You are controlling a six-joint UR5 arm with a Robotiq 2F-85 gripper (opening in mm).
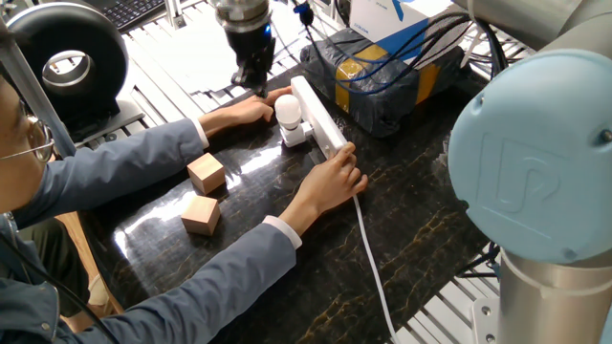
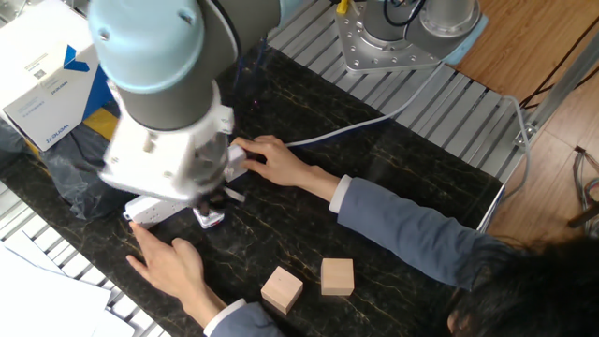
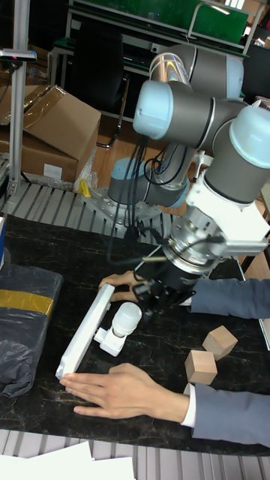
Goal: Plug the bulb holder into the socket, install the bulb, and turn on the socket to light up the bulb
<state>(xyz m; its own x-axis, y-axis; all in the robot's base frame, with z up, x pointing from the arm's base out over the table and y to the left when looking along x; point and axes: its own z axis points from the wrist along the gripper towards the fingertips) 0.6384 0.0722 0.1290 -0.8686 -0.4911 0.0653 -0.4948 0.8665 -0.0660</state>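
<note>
- the bulb (image 1: pixel 287 111) stood upright in the bulb holder (image 1: pixel 295 135), which was plugged into the side of the socket (image 1: pixel 318 118).
- the gripper (image 1: pixel 251 78) hung just beyond the bulb, clear of it; its spread could not be told.
- the switch probably came next: press straight down, avoiding the person's hands (image 1: pixel 333 178) bracing the socket.

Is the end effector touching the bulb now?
Apart. One fixed view shows the end effector raised left of the bulb, with a hand visible between them.
</note>
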